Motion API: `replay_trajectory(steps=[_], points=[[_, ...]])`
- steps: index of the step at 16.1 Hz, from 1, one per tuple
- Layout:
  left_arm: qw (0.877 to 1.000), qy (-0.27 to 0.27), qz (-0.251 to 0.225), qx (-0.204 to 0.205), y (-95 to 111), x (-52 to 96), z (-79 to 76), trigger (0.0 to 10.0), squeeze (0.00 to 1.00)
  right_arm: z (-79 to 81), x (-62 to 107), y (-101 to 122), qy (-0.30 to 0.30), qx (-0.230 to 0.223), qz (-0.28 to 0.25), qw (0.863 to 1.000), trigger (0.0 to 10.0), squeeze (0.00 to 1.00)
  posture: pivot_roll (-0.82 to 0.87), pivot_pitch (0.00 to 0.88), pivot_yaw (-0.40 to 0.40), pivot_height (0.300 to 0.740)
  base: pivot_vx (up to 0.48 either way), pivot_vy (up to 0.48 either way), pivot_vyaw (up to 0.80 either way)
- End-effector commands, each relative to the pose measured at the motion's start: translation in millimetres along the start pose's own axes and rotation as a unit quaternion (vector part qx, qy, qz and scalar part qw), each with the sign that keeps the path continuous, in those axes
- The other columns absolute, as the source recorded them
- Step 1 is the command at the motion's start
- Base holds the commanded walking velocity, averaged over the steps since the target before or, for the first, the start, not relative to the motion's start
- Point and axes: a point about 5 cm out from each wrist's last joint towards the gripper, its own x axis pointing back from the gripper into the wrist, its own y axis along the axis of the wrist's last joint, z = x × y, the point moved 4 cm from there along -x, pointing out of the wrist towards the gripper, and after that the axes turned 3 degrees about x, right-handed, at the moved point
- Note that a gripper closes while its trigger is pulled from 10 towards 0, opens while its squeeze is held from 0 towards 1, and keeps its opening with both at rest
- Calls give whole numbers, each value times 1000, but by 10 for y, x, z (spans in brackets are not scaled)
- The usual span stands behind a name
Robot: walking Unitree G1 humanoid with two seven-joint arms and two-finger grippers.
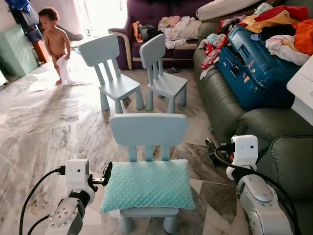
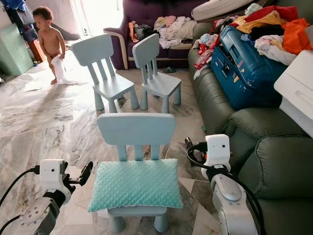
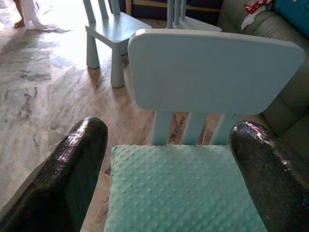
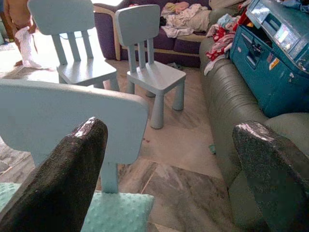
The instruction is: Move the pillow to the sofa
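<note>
Nearest, low in the head views: two silver arms flanking a small pale-blue chair (image 1: pixel 148 131). Then, largest first — olive-green sofa (image 1: pixel 230 105) along the right side, piled with clothes and an open blue suitcase (image 1: pixel 254 68); purple sofa (image 1: pixel 146 14) at the back, also strewn with clothes; two more pale-blue chairs (image 1: pixel 117 73) standing on the marble floor (image 1: pixel 44 127); a person (image 1: pixel 55 41) far left, holding white cloth. Mint dotted pillow (image 1: pixel 149 184) flat on the near chair's seat, covering it, well apart from the green sofa. Left end effector (image 1: pixel 106 175) just beside the pillow's left edge, fingers (image 3: pixel 72 169) spread wide. Right end effector (image 2: pixel 190 147) between chair and green sofa — fingers (image 4: pixel 72 169) likewise wide apart, gripping nothing.
</note>
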Motion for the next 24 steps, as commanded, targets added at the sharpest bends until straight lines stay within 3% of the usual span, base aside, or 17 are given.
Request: replay_trajectory(steps=[1,8,15,24], points=[[1000,-4,-4,-8,45,11,0,10000,0,4,23,66,4,2,-9,1000,10000,0,-44,38,-12,740,0,0,0],[1000,-1,-1,-6,8,44,-1,10000,0,49,1,91,24,0,-8,1000,10000,0,-36,46,-28,740,0,0,0],[1000,3,13,1,-91,194,-35,10000,0,68,150,6,38,1,13,999,10000,0,-45,109,-35,740,0,0,0],[1000,3,23,-2,-96,227,-26,10000,0,108,212,-30,56,5,32,998,10000,0,-50,138,-31,740,0,0,0]])
